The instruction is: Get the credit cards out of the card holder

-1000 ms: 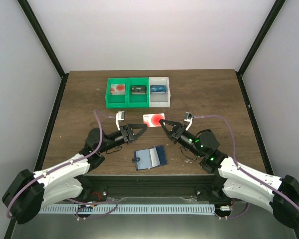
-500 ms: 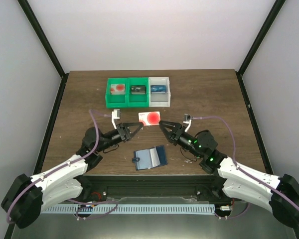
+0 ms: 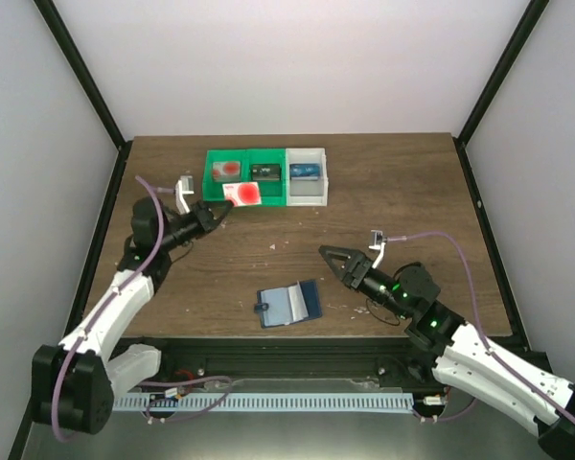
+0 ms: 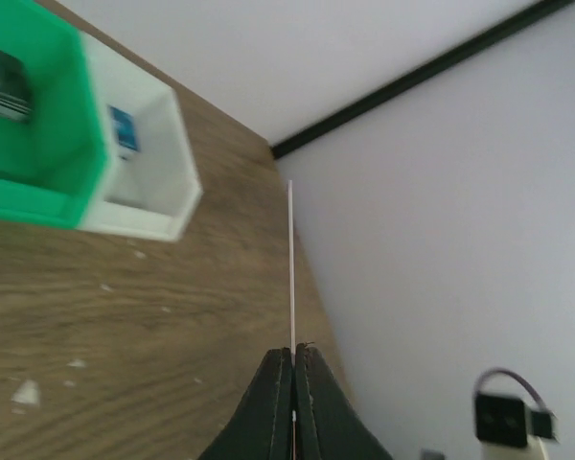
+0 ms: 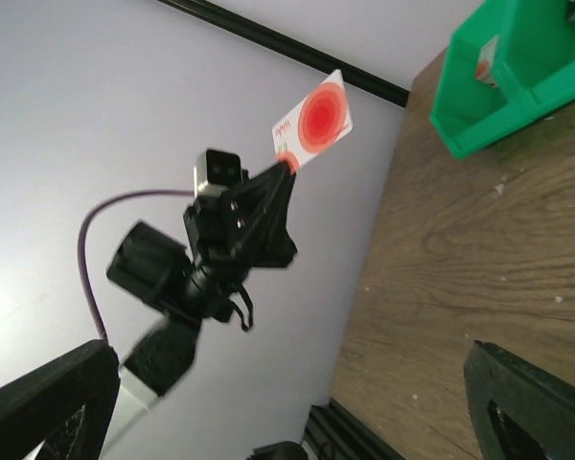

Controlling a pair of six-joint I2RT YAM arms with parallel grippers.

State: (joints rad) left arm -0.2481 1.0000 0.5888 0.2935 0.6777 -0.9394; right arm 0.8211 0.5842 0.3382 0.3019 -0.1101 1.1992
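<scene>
The dark blue card holder lies open on the table near the front edge, its lighter blue pockets facing up. My left gripper is shut on a pale credit card with a large red circle, held in the air just in front of the green bin. In the left wrist view that card shows edge-on as a thin white line rising from my left gripper. My right gripper is open and empty, right of the holder. The right wrist view shows the card in the left gripper.
The green bin's left compartment holds another pale card with a red mark; its right one holds a black item. A white bin beside it holds a blue item. Black frame posts and pale walls enclose the table.
The right gripper let go of the red-circle card, opened wide and drew back to the right. The left gripper closed on the card and carried it left and back to the green bin.
</scene>
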